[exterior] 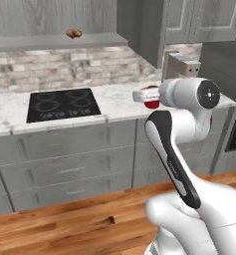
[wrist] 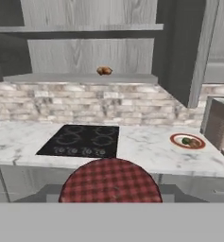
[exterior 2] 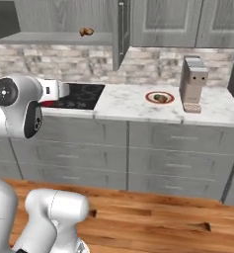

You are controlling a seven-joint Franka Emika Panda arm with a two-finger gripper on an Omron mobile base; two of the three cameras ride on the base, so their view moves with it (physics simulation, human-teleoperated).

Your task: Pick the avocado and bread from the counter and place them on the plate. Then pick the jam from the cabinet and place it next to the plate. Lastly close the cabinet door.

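My gripper (exterior: 150, 99) is shut on the jam (wrist: 108, 182), a red jar whose checkered lid sits low in the hand view. The jar hangs near the counter's front edge, in front of the cooktop. The jam (exterior: 151, 104) shows as a red patch under the white hand, and it peeks out beside the arm (exterior 2: 48, 103). The plate (exterior 2: 151, 94) with its orange-red rim lies on the counter further right and carries the avocado (wrist: 185, 141) and the bread (wrist: 194, 142). The cabinet (wrist: 85, 52) stands open, with its door (wrist: 184, 52) swung out.
A golden-brown pastry (wrist: 104, 71) sits on the cabinet's lower shelf. The black cooktop (wrist: 82, 141) is set into the counter on the left. A grey boxy appliance (exterior 2: 193, 84) stands just to the right of the plate. Grey drawers run below the counter.
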